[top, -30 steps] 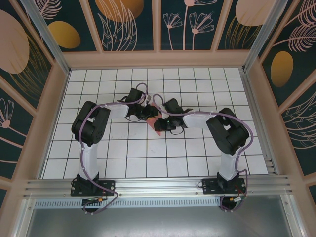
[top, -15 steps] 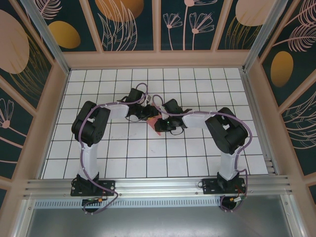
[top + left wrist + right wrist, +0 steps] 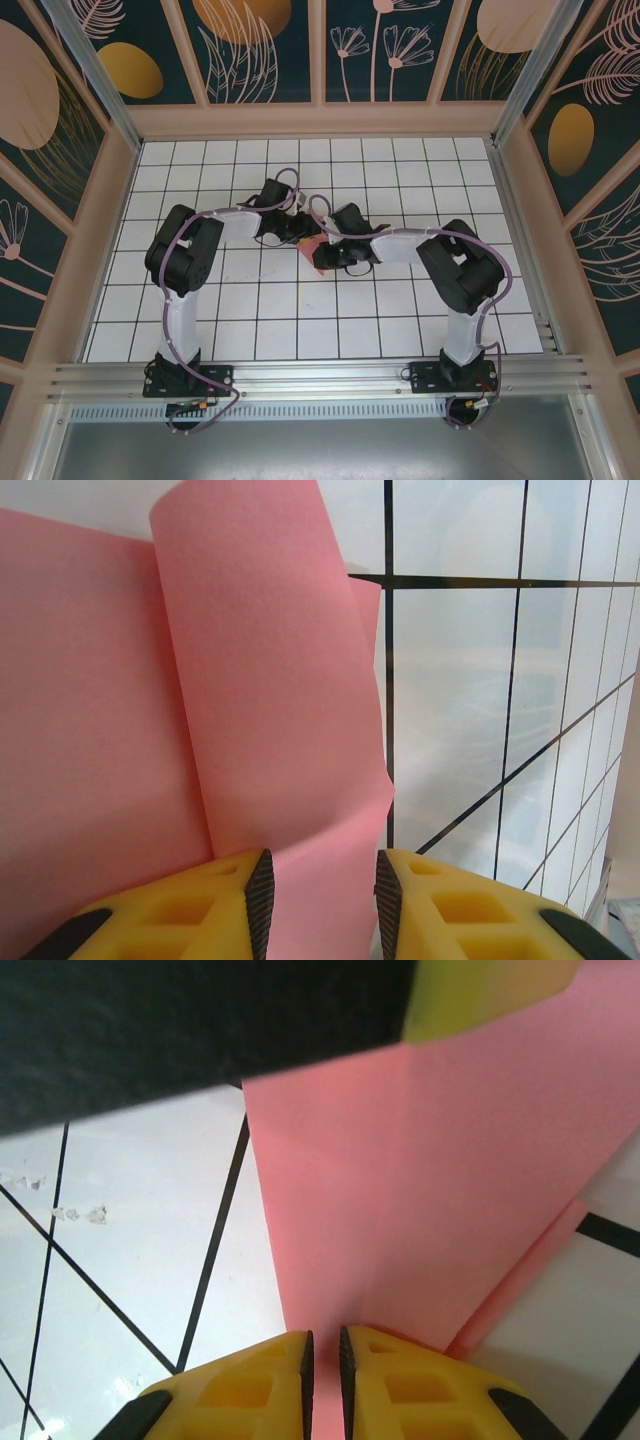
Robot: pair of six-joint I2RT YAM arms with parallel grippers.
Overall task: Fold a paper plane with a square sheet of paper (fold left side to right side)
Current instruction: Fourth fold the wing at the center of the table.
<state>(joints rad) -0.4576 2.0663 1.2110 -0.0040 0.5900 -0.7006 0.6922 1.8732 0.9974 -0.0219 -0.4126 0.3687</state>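
Note:
The square sheet of paper (image 3: 311, 243) is salmon pink and sits at the table's middle, where both grippers meet. In the left wrist view the paper (image 3: 150, 710) has a flap curling up. Its lower part runs between the left gripper's (image 3: 322, 875) jaws, which stand well apart. In the right wrist view a tapering piece of the paper (image 3: 420, 1180) runs down into the right gripper (image 3: 323, 1350), whose jaws are nearly closed. From above, the left gripper (image 3: 299, 231) reaches over the paper from the left and the right gripper (image 3: 323, 254) from the right. A paper plane is out of view.
The white grid-tiled table (image 3: 300, 320) is walled by wooden rails and patterned panels (image 3: 320, 50). The left arm's dark body (image 3: 200, 1020) and a yellow finger (image 3: 480, 990) hang close above the right gripper.
From above, less pink paper shows below the grippers than a second ago. The right gripper has edged slightly to the front over it. The left arm has held still.

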